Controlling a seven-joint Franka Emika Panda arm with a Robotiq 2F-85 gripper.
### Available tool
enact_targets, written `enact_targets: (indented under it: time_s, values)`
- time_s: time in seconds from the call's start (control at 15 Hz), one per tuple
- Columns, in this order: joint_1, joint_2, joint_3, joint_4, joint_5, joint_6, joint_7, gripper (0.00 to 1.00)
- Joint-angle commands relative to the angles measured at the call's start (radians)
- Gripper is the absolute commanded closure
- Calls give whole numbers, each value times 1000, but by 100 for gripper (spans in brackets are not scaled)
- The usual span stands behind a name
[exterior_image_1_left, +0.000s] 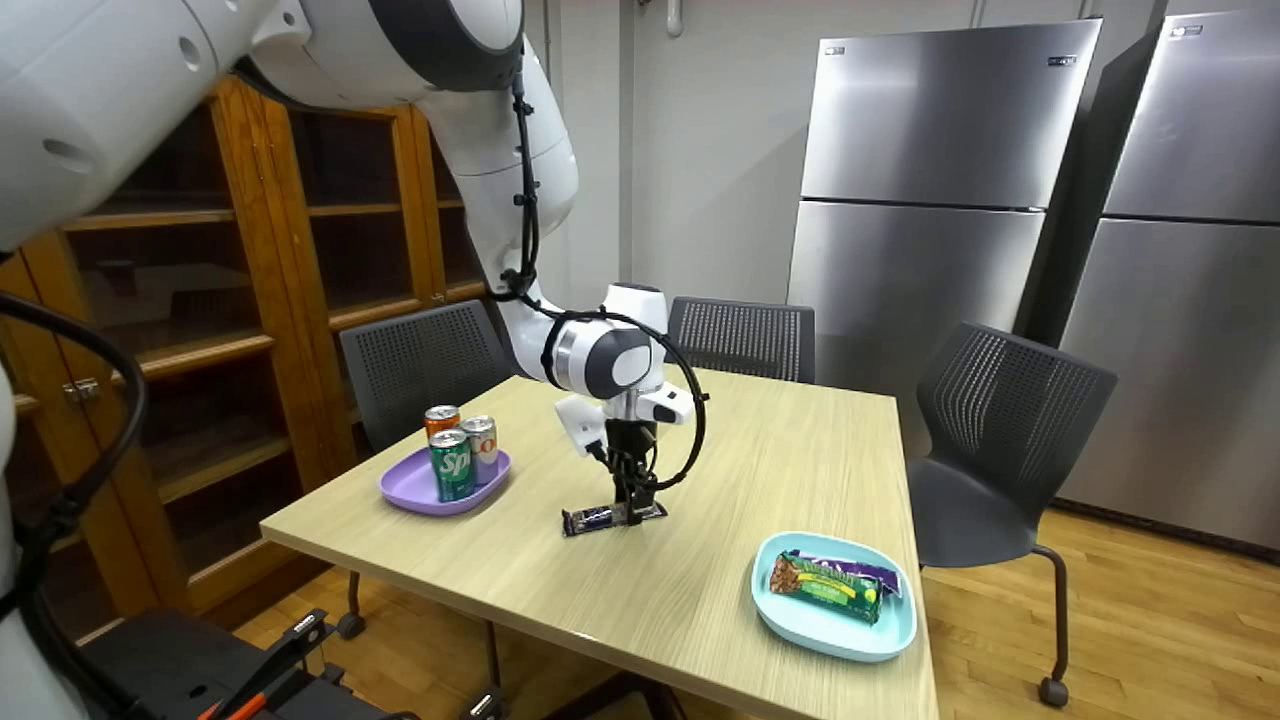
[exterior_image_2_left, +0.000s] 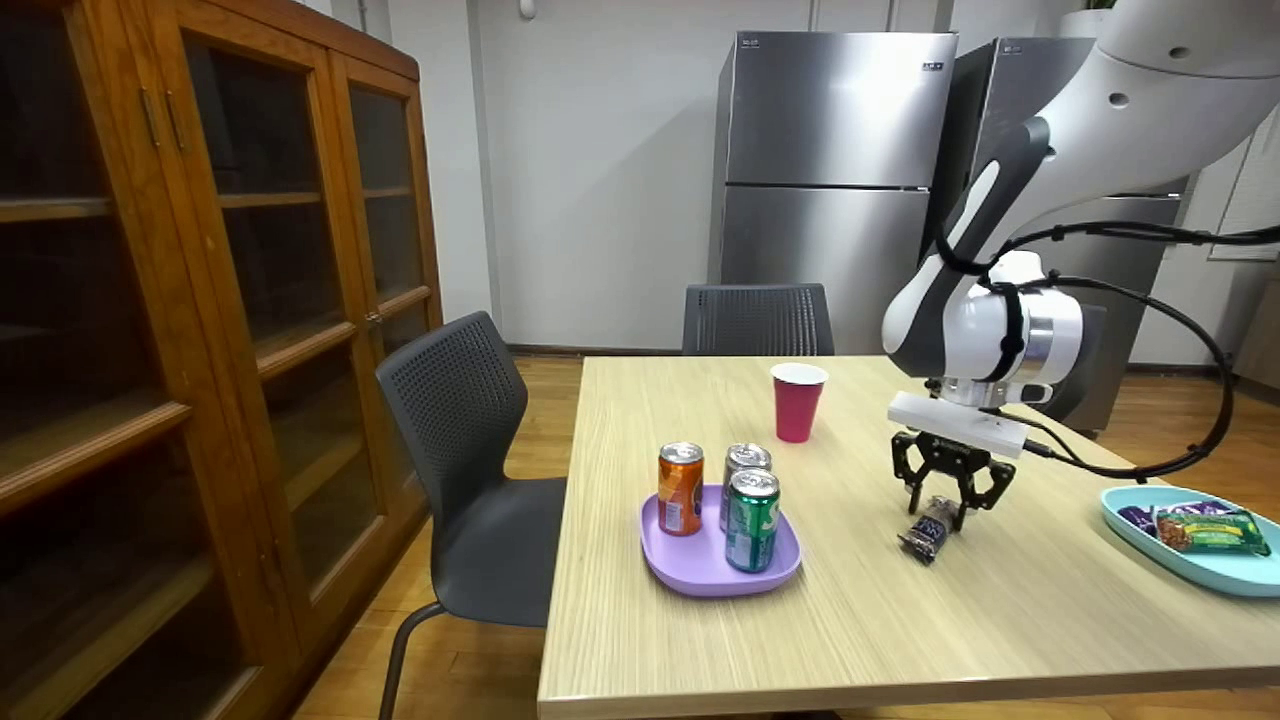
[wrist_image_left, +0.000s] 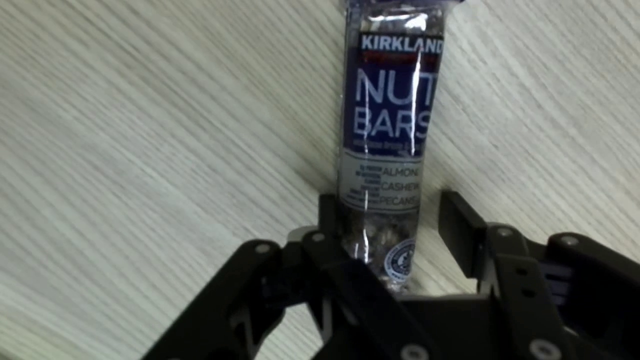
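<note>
Nut bar (wrist_image_left: 390, 112) noted flat on the table (exterior_image_1_left: 780, 450); straddled toward one end by the gripper (wrist_image_left: 389, 217), jaws partly spread, a gap visible at one side, nothing gripped. Three upright cans (exterior_image_1_left: 456, 458) borne on a purple tray (exterior_image_2_left: 700, 583), wrapped bars (exterior_image_1_left: 825, 590) on a blue tray (exterior_image_1_left: 830, 635); red cup (exterior_image_2_left: 797, 408) seen in an exterior view

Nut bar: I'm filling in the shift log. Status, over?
Jaws open astride nut bar, gap on one side. Not gripped; lies on tabletop. Nothing else visible between jaws.
</note>
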Motion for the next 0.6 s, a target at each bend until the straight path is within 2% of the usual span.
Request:
enact_targets:
  time_s: [0.0,0.13,0.53]
  values:
    - [-12,-22,14,-14,24,1,-39,75]
    - [-6,-25,9,-12,20,-2,-37,90]
    - [21,-67,-29,-34,4,18,-7,92]
